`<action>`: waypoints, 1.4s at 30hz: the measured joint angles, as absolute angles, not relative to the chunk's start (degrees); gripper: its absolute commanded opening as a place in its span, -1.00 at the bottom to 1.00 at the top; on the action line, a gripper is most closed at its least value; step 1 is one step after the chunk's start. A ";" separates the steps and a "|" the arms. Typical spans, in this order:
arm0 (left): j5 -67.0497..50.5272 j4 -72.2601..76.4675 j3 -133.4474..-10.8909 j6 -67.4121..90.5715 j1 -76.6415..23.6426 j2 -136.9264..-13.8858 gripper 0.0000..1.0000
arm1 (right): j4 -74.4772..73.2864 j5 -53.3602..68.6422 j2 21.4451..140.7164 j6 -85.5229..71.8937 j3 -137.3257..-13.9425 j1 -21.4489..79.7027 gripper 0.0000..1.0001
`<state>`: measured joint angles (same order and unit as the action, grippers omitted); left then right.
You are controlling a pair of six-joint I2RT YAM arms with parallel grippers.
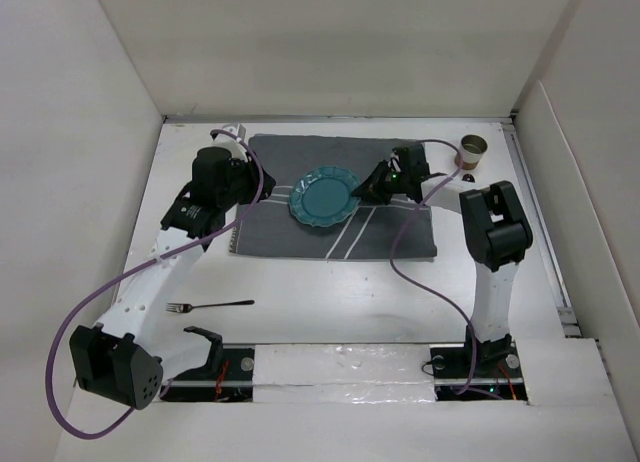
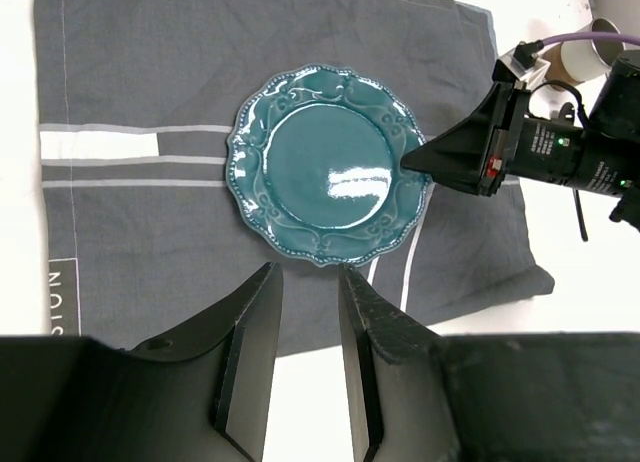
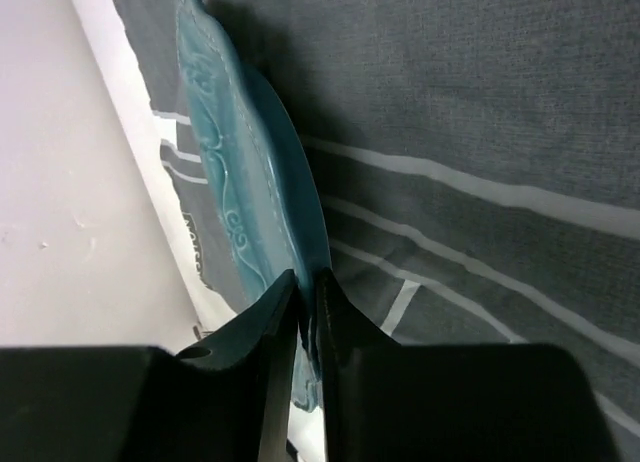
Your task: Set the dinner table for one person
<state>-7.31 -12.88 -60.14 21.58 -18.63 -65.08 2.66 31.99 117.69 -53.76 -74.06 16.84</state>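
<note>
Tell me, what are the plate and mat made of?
The plate is probably glazed ceramic: glossy teal, light glints on it, raised scrolls ring its rim. The mat seems woven cloth: matte grey, white stripes, slightly rumpled edges.

Thing: dinner table (image 1: 330,302), a large flat white top, plain and matte.
Pose: level, running under both claws and well past them on every side.
Below left claw (image 2: 308,277): bare white top meets the edge of a grey striped mat (image 2: 130,82).
Below right claw (image 3: 308,282): top hidden by the mat; a teal plate (image 2: 330,162) is pinched there by its rim.
Behind left claw, toward the bases: a fork (image 1: 210,306) flat on bare top.
Beyond right claw, far corner: a cup (image 1: 473,150), seemingly ceramic, upright.
</note>
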 measured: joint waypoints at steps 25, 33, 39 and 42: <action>-5.54 -19.20 -60.82 13.56 -18.63 -63.72 -0.84 | -23.70 7.46 110.80 -38.30 -97.23 -8.58 -0.48; -4.43 -19.90 -61.10 12.53 -18.63 -63.75 -0.67 | -33.76 -10.37 120.55 -34.65 -115.59 -9.26 -0.01; -4.32 -19.97 -62.48 12.45 -18.70 -64.95 -0.67 | -38.89 -13.10 127.52 -33.12 -117.14 -10.02 -0.07; -4.34 -20.03 -62.81 12.43 -18.79 -65.73 -0.67 | -40.47 -13.06 129.56 -32.86 -117.14 -10.90 -0.09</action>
<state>-4.34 -20.03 -62.81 12.43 -18.79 -65.73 -40.47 -13.06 129.56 -32.86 -117.14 -10.90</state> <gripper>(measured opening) 0.164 0.467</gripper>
